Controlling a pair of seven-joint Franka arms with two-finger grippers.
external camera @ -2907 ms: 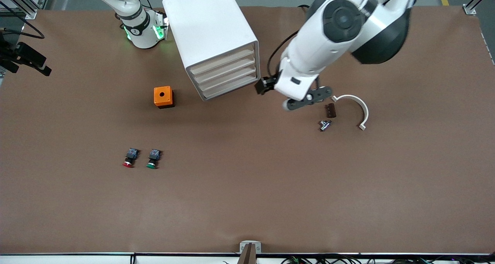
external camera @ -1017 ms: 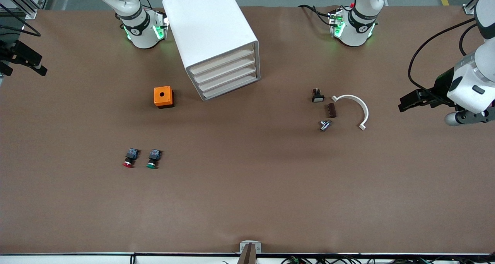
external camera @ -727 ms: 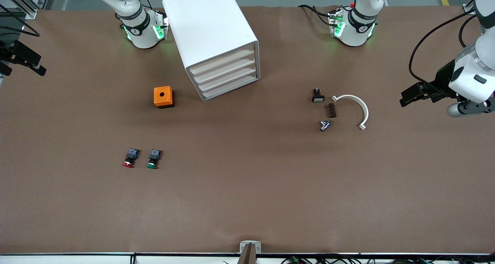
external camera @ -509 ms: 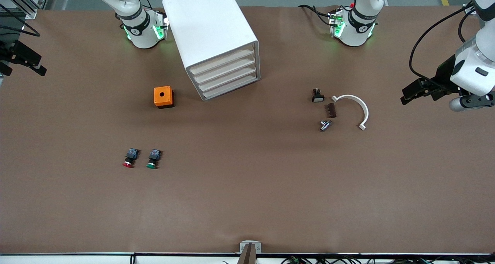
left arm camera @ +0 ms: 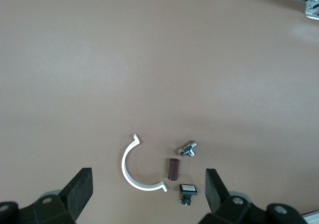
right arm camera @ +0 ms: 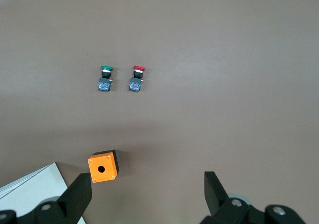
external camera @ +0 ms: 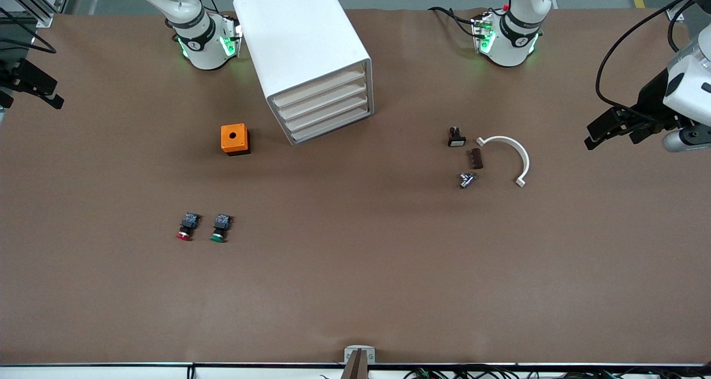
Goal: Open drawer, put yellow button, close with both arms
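The left arm has swung away from the front of the cabinet (external camera: pixel 300 34) and now hangs out at its own end of the table (external camera: pixel 355 290), and it keeps drifting outward. The right gripper (external camera: pixel 53 100) waits over the table's edge at the right arm's end, fingers (right arm camera: pixel 79 191) spread wide and empty. Next come a red-capped button (external camera: pixel 186 227) and a green-capped button (external camera: pixel 221 228) side by side, then an orange box (external camera: pixel 234 138) near the cabinet. All 4 trays sit flush, the drawer (external camera: pixel 319 88) included. The yellow button is nowhere in view; I judge it is inside that closed drawer. Toward the left arm's end lie a white-capped switch (external camera: pixel 456 138), a brown block (external camera: pixel 475 158), a metal fitting (external camera: pixel 466 179) and a white half ring (external camera: pixel 514 154). The left gripper (external camera: pixel 597 134) hangs over bare table, also released and empty. The task looks finished; the next move calls only for parking both arms.
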